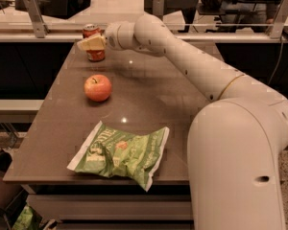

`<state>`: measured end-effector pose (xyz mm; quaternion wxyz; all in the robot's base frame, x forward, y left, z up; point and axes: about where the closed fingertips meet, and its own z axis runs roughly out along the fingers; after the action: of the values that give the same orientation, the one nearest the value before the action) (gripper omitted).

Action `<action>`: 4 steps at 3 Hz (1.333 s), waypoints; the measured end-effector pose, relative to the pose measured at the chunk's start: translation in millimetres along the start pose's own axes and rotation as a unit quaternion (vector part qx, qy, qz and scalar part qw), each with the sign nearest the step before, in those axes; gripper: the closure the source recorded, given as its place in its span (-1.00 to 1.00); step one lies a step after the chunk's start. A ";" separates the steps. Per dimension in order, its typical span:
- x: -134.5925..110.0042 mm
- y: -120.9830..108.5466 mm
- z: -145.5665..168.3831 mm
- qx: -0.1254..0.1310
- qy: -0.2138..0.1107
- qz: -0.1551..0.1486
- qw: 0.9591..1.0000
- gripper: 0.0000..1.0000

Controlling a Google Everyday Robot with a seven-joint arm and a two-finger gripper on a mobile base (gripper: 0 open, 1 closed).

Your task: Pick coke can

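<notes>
Brown tabletop [149, 114], far end: gripper [91, 43] held against coke can [96, 55], can just behind it, partly hidden. Grip state cannot be told. Can to be kept centred and upright; apple [97, 87], nearer camera, left untouched.

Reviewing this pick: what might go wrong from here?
The claw sits across the middle of the coke can, which stands near the left edge of the table at its far end.
1. A sideways nudge may tip the can or push it towards that edge.
2. If the grip is off centre, the can may slip on lifting.
</notes>
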<state>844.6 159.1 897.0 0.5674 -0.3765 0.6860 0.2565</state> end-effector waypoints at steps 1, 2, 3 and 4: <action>-1.3 1.5 1.9 -0.004 -0.005 -0.006 1.000 -0.19; -0.7 3.9 4.2 -0.006 -0.005 -0.005 1.000 0.28; -0.1 6.1 6.4 -0.008 -0.005 -0.005 1.000 0.76; 0.4 8.2 8.4 -0.010 -0.004 -0.005 1.000 1.00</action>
<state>842.9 170.3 894.1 0.5678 -0.3845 0.6790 0.2623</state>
